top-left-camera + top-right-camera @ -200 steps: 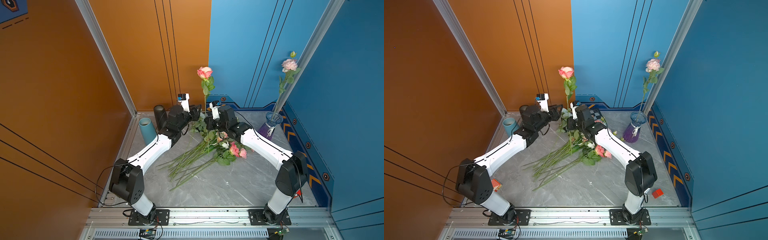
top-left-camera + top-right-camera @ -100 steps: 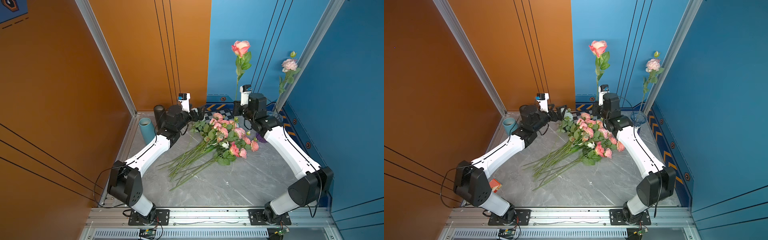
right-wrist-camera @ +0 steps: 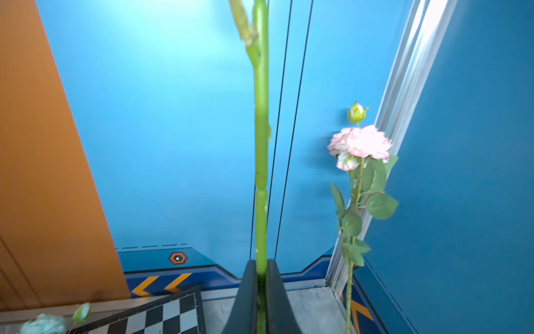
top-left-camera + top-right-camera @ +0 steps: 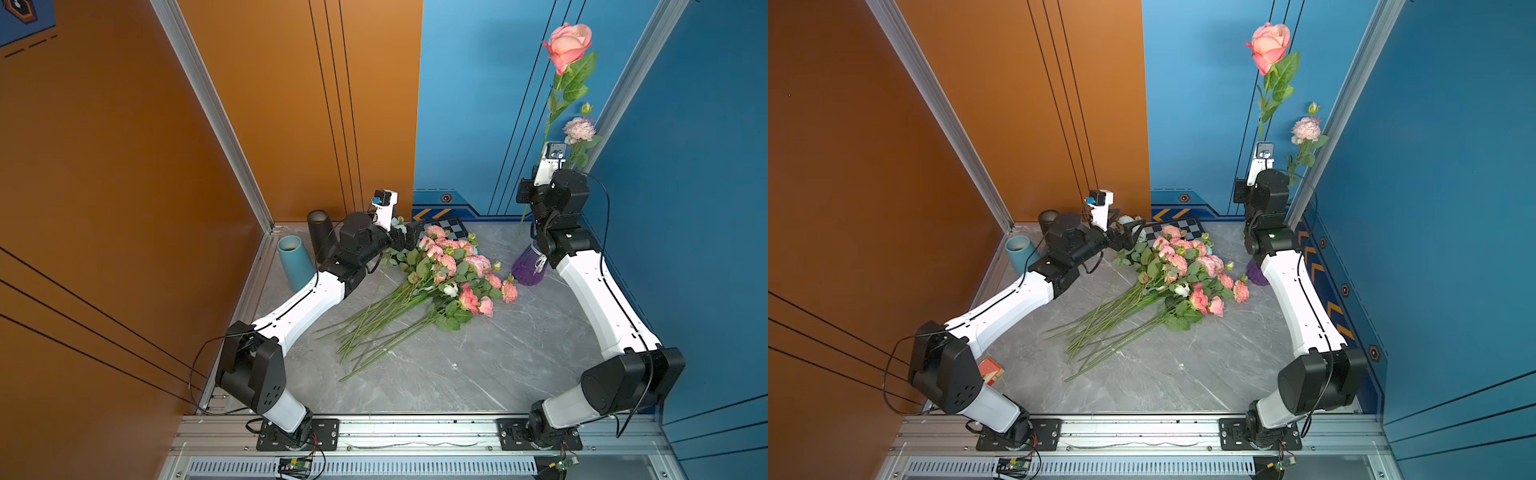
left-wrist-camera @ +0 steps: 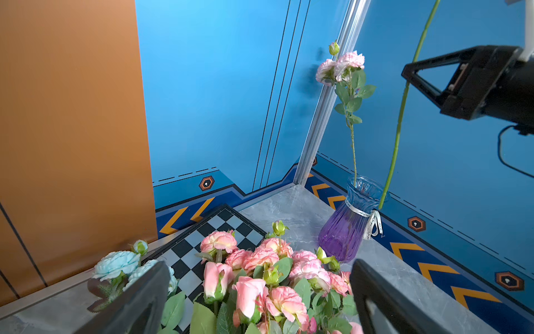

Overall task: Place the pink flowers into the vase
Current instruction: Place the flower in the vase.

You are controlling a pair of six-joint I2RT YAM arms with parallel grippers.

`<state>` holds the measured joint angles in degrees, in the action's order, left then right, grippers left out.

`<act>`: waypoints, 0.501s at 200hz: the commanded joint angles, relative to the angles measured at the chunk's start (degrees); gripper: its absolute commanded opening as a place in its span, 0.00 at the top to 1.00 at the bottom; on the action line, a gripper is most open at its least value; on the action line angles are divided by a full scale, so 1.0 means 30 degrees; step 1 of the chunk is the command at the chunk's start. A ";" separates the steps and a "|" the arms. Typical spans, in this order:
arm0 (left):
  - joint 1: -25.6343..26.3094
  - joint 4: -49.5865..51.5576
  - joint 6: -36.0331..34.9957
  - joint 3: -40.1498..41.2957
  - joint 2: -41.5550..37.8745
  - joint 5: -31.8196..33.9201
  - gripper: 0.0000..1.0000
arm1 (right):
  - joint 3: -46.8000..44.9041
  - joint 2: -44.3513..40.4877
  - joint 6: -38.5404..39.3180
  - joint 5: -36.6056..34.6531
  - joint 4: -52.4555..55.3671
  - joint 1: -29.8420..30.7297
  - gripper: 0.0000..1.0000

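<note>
The pink flowers (image 4: pixel 453 270) (image 4: pixel 1187 266) lie in a loose pile mid-table, stems pointing toward the front. My left gripper (image 5: pixel 258 264) hangs open well above the table, short of their blooms, at the pile's far-left end (image 4: pixel 415 232). My right gripper (image 3: pixel 261 264) is shut on the green stem of one tall pink rose (image 4: pixel 567 39) (image 4: pixel 1268 45), held upright above the purple glass vase (image 5: pixel 346 228) (image 4: pixel 528 266). The stem's lower end hangs by the vase rim. A pale pink bloom (image 5: pixel 341 65) stands in the vase. The right arm hides most of the vase in a top view.
A teal cup (image 4: pixel 295 262) and a dark cylinder (image 4: pixel 319 228) stand at the back left. A checkerboard (image 4: pixel 451 226) lies behind the pile, with pale blue flowers (image 5: pixel 118 263) beside it. A red box (image 4: pixel 990 370) sits near the left arm's base. Walls close in on three sides.
The left gripper has opened and stayed by the pile. The right arm has carried the rose from the table's middle to the right and upward, to above the vase.
</note>
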<state>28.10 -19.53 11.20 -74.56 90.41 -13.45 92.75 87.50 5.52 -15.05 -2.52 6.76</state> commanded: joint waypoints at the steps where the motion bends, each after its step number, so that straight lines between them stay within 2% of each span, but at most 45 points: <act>1: 0.0104 -0.0112 -0.0639 -0.0179 0.0491 -0.0828 0.01 | 0.0658 0.0674 0.1217 -0.1413 -0.2366 -0.0388 1.00; 61: 0.0441 -0.0166 -0.0623 -0.0004 0.1021 -0.1002 0.02 | -0.0696 0.2104 0.3907 -0.3449 -0.5533 -0.0800 1.00; 100: 0.0615 -0.0156 -0.0775 -0.0017 0.1136 -0.0973 0.01 | -0.1988 0.2034 0.3993 -0.3827 -0.6630 -0.1527 1.00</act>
<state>29.41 -19.53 10.02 -74.56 93.14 -14.90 88.75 94.21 15.90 -23.51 -16.67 3.88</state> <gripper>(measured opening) 0.985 0.079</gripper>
